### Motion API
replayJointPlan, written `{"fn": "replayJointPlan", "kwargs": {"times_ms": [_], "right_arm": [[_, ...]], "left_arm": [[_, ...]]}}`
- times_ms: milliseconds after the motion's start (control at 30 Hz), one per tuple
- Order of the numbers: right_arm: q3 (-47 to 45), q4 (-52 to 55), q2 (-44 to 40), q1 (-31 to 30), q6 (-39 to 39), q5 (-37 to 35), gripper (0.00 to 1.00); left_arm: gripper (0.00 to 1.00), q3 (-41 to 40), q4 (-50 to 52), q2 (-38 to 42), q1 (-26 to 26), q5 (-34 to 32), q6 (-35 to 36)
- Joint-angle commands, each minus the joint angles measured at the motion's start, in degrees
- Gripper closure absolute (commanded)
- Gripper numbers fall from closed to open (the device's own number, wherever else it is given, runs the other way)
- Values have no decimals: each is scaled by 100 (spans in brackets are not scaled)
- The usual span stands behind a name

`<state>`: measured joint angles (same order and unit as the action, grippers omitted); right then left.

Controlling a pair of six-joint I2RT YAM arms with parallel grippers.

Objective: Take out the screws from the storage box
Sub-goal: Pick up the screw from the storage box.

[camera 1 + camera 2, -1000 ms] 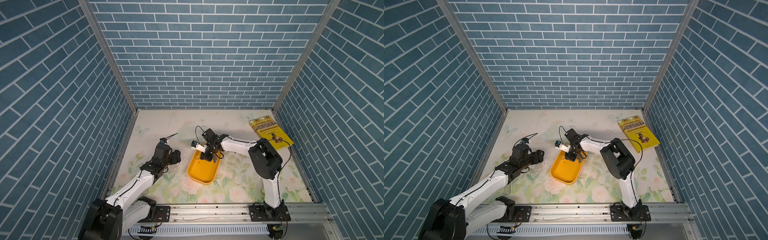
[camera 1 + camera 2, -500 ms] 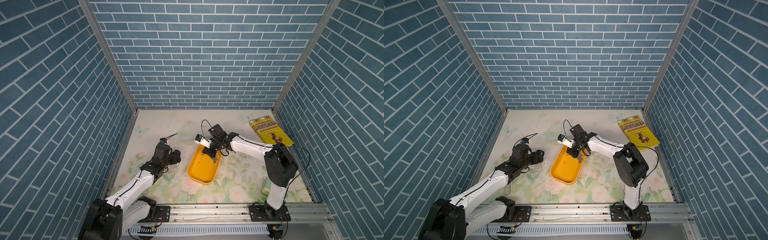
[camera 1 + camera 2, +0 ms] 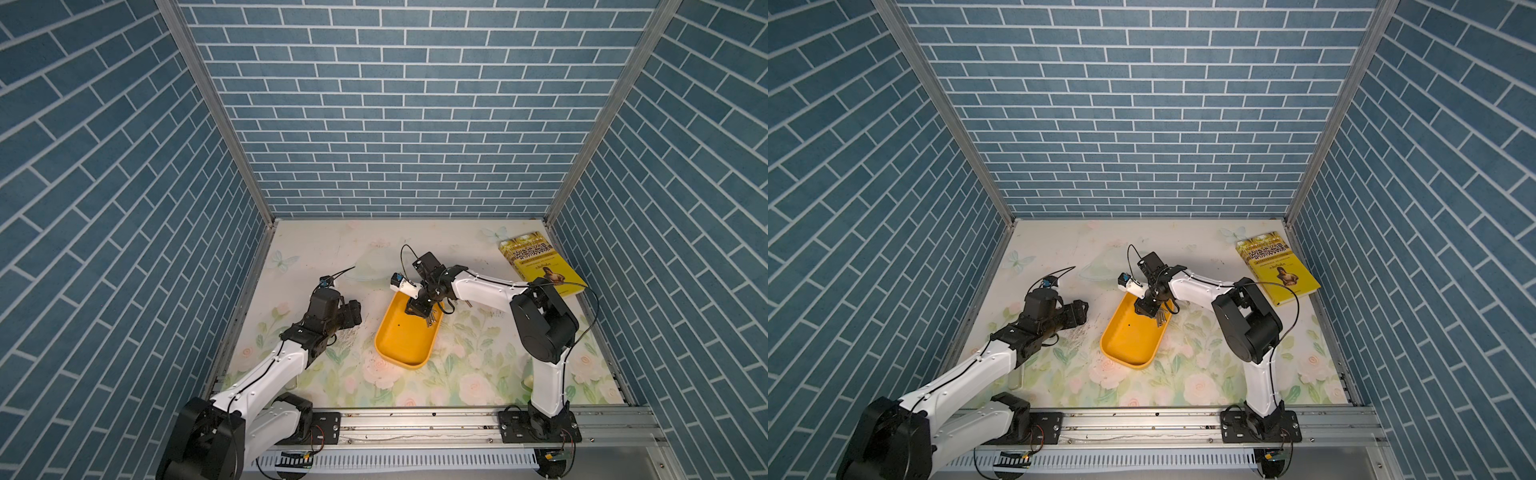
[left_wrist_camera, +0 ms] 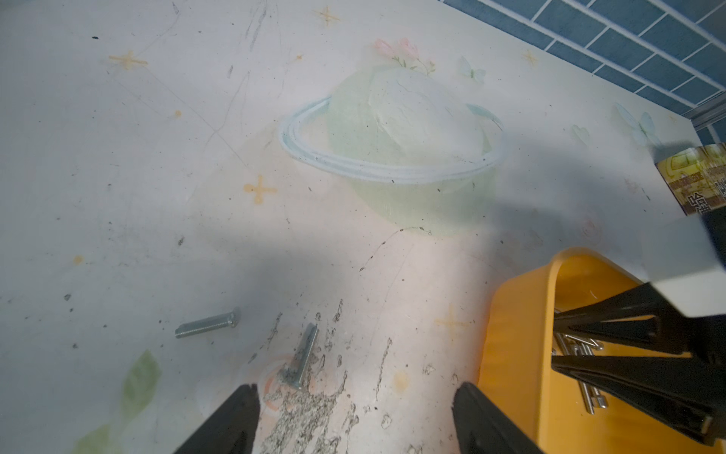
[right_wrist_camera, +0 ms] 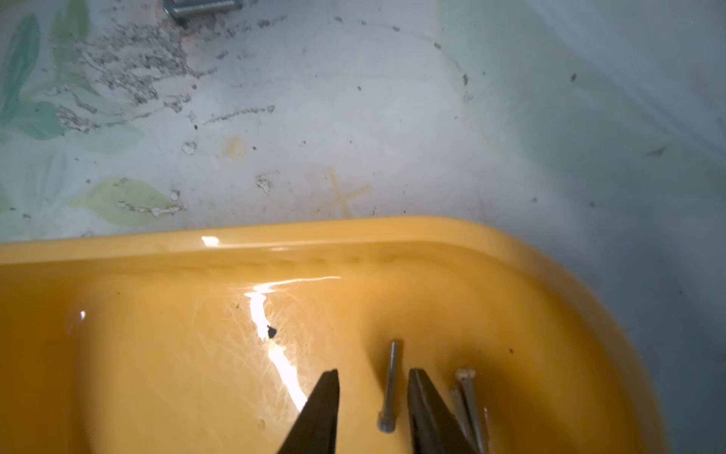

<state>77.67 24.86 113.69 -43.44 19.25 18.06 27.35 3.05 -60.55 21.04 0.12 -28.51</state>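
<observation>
The yellow-orange storage box (image 3: 405, 345) (image 3: 1128, 341) lies mid-table in both top views. My right gripper (image 3: 417, 309) (image 3: 1146, 309) reaches down into its far end. In the right wrist view the right gripper (image 5: 373, 372) stands open a little, and one thin screw (image 5: 389, 387) lies loose on the box floor (image 5: 176, 353) between the fingers. More screws (image 5: 467, 401) (image 3: 432, 320) lie just beside it. My left gripper (image 3: 353, 313) (image 4: 355, 389) is wide open and empty over the mat left of the box. Two screws (image 4: 208, 324) (image 4: 304, 355) lie on the mat in front of it.
A yellow book (image 3: 540, 270) (image 3: 1277, 268) lies at the back right by the wall. Scratch marks (image 4: 314, 405) speckle the mat under the left gripper. Blue brick walls close in three sides. The arms' rail (image 3: 415, 424) runs along the front edge.
The right gripper's jaws have parted from shut, still over the box's far end. The right arm's elbow swung right and came back. The left arm has not moved.
</observation>
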Motion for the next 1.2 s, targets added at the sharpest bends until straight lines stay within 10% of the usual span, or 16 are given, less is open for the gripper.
{"fn": "replayJointPlan", "kwargs": {"times_ms": [0, 600, 1167], "right_arm": [[177, 345, 140, -15, -127, -46, 66], [256, 809, 619, -15, -380, -689, 73], [266, 332, -123, -172, -126, -677, 100]], "left_arm": [[18, 51, 3, -23, 31, -26, 60], [18, 67, 4, -1, 24, -12, 53], [8, -64, -238, 415, 214, 352, 154]]}}
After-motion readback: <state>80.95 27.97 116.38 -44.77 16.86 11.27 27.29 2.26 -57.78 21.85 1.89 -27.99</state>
